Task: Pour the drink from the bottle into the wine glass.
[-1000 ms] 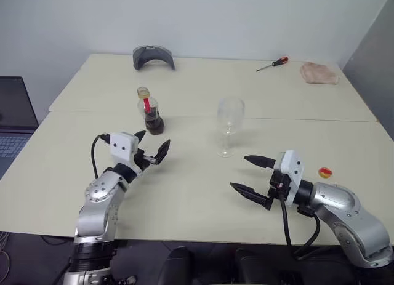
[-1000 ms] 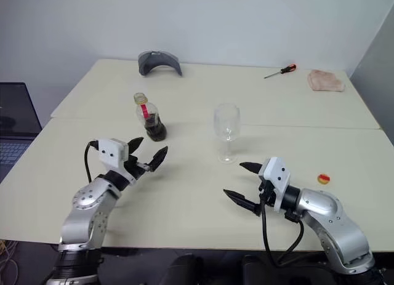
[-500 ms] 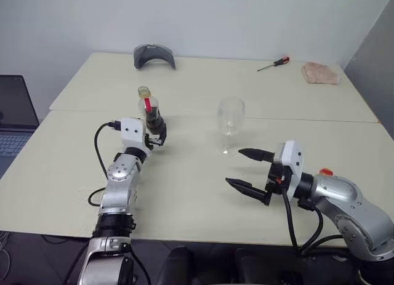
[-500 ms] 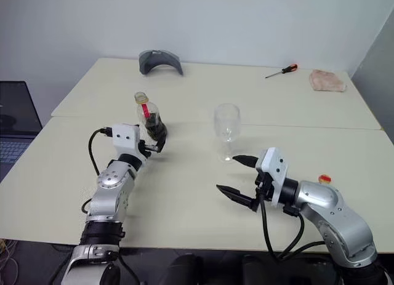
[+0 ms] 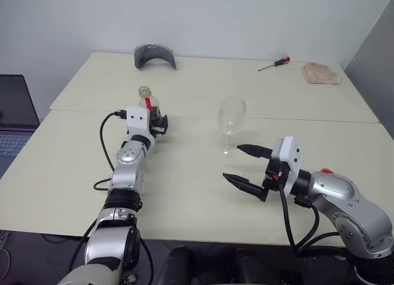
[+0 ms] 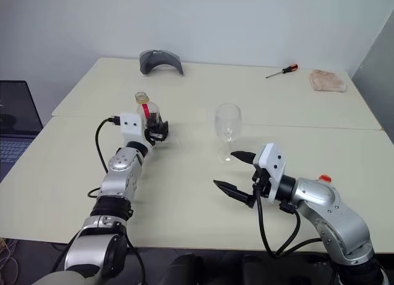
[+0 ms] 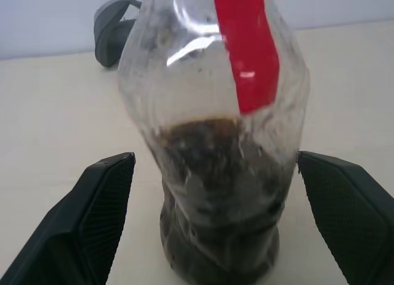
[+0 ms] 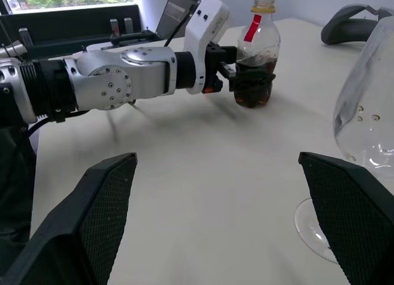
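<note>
1. Head view: cream table [image 5: 184,192] against a pale wall; grey headrest-like piece [image 5: 154,54], screwdriver [image 5: 273,64] and cloth [image 5: 320,72] along the far edge; laptop [image 5: 13,109] at left.
2. My left gripper [image 5: 157,124] brackets the upright bottle [image 5: 150,108]; fingers [image 7: 104,205] wide, gaps visible either side, drink [image 7: 215,205] low inside.
3. My right gripper [image 5: 243,165] hangs spread wide and empty, just near of the wine glass [image 5: 229,125].

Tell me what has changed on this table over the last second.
The left gripper reached forward across the table and now has its open jaws on either side of the small clear plastic bottle of dark drink, no grip yet visible. The right gripper rose slightly, jaws open. The clear stemmed wine glass, bottle and red-handled screwdriver stayed put.
</note>
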`<action>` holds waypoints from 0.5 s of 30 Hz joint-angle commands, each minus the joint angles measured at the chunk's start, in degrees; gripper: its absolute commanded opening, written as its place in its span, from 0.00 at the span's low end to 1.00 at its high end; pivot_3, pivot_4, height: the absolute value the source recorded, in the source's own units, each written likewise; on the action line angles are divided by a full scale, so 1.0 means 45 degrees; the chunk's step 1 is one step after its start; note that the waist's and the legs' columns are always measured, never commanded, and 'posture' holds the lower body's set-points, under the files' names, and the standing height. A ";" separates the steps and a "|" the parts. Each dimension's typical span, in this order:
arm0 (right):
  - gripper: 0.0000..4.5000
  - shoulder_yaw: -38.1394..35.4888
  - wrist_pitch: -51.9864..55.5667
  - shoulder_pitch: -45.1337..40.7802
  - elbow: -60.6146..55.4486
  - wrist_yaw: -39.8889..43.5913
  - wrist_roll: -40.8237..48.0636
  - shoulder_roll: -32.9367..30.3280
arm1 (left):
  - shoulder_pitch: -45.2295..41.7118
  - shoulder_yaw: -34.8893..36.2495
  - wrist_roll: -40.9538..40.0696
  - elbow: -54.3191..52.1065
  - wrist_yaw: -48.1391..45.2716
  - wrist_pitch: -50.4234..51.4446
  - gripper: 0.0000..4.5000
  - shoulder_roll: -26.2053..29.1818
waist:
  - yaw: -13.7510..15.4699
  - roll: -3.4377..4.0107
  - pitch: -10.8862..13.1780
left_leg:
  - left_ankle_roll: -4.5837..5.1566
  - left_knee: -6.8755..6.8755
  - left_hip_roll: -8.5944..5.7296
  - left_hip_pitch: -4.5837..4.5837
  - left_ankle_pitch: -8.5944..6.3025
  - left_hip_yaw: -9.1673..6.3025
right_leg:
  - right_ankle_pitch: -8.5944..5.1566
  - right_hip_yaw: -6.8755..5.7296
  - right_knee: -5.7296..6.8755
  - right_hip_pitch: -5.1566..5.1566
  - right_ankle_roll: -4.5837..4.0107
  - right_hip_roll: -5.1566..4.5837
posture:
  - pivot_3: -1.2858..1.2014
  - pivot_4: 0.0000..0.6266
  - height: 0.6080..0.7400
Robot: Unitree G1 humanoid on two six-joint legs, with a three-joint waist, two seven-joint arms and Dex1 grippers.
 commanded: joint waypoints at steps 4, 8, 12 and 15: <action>1.00 -0.0065 -0.0143 -0.0070 -0.0531 -0.0178 0.0152 0.0088 | -0.0705 0.0287 -0.0237 0.0701 -0.0117 -0.0803 0.57 0.0052 | -0.0013 0.0000 0.0000 | -0.0001 -0.0003 0.0001 0.0000 0.0000 0.0000 | 0.0000 0.0000 0.0000 -0.0003 0.0000 0.0000 | 0.52 0.24 1.00; 1.00 -0.0065 -0.0111 -0.0035 -0.0627 -0.0307 0.0101 0.0083 | -0.0817 0.0480 -0.0496 0.0748 -0.0524 -0.0887 0.32 0.0308 | -0.0030 -0.0003 0.0002 | -0.0001 -0.0003 0.0002 0.0000 0.0001 0.0000 | 0.0000 0.0001 0.0002 -0.0004 0.0000 0.0000 | 0.52 0.24 1.00; 1.00 -0.0205 -0.0052 0.0088 -0.0812 -0.0529 0.0116 0.0049 | -0.0583 0.0349 -0.0893 -0.0362 -0.1621 -0.0593 0.22 0.0461 | -0.0029 -0.0007 0.0004 | -0.0003 -0.0003 0.0002 -0.0005 0.0001 -0.0001 | 0.0000 -0.0001 0.0000 -0.0007 -0.0001 0.0000 | 0.52 0.24 1.00; 1.00 -0.0413 -0.0032 0.0331 -0.0951 -0.0719 0.0079 -0.0014 | -0.0371 -0.0098 -0.0951 -0.1615 -0.2549 -0.0145 0.20 0.0543 | -0.0027 -0.0007 0.0005 | -0.0004 -0.0003 0.0002 -0.0013 0.0002 -0.0001 | 0.0001 -0.0001 -0.0009 -0.0009 -0.0001 -0.0001 | 0.52 0.24 1.00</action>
